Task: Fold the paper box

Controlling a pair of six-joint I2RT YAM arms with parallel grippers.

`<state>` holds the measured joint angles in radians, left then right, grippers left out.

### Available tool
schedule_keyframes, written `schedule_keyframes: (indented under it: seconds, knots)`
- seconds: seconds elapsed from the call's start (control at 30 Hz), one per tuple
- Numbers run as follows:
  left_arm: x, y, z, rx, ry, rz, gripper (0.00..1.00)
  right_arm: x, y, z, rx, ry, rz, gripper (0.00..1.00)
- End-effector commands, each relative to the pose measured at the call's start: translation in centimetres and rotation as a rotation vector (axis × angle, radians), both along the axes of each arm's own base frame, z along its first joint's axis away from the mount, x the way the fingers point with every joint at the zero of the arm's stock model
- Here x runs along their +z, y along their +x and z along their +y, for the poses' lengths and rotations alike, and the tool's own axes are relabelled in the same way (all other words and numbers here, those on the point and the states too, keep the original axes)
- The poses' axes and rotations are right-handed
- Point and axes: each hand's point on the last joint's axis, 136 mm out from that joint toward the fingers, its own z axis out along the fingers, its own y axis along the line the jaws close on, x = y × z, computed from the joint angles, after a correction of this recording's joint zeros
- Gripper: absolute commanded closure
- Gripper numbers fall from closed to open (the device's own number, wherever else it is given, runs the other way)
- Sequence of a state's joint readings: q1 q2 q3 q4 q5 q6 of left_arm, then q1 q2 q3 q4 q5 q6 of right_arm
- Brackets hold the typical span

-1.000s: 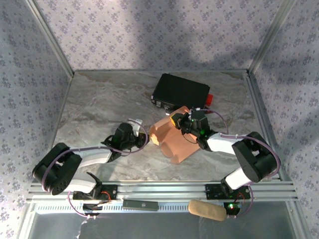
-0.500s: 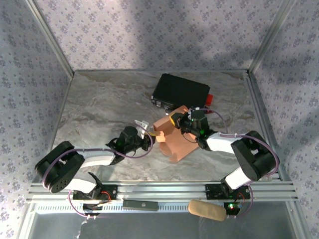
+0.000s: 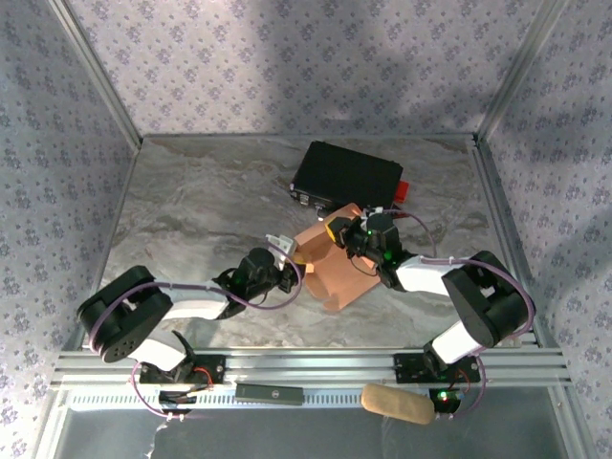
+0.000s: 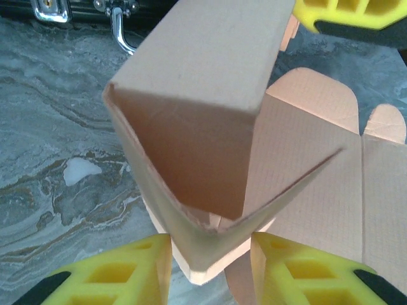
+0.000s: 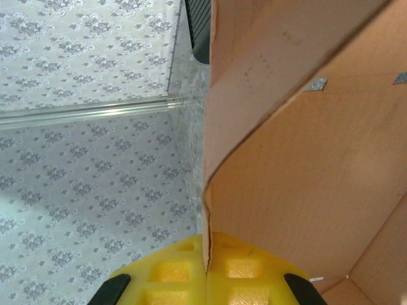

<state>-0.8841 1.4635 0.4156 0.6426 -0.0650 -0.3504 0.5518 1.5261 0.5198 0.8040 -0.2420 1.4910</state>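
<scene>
The salmon-pink paper box (image 3: 337, 275) stands half-folded in the middle of the marble table, with one wall raised and flat flaps spread to the right. In the left wrist view its folded corner (image 4: 203, 222) points down between my left gripper's (image 4: 211, 270) yellow fingers (image 4: 121, 273), which stand apart on either side of it. From above, the left gripper (image 3: 293, 272) sits at the box's left edge. My right gripper (image 3: 337, 229) holds the box's far upper edge. Its pads (image 5: 245, 267) are pressed together on the thin cardboard edge (image 5: 205, 210).
A black hard case (image 3: 349, 177) with metal latches (image 4: 117, 22) lies just behind the box, with a red part (image 3: 403, 189) at its right end. A beige roll (image 3: 397, 404) and a black bar (image 3: 270, 391) lie by the near rail. Patterned walls enclose the table.
My left arm has slid right across the table until its fingers straddle the box's left corner. The box's left side has been pushed up and inward. The right gripper has kept its hold.
</scene>
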Motion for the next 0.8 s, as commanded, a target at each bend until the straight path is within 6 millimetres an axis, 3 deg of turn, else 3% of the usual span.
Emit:
schedule_keyframes:
  seconds: [0.0,0.37,0.77]
  knots:
    - [1.7,1.0,-1.0,0.025,-0.023,-0.074,0.64,-0.4,-0.7,-0.2,-0.005,-0.012,-0.045,1.0]
    - [1.9,2.1,-1.2,0.166,0.025,-0.157,0.63,-1.0,-1.3,-0.3,-0.038,-0.013,-0.025,1.0]
    - [0.8,2.7,-0.8,0.27,0.067,-0.181,0.64,-2.3,-2.1,-0.5,-0.058,-0.042,-0.047,1.0]
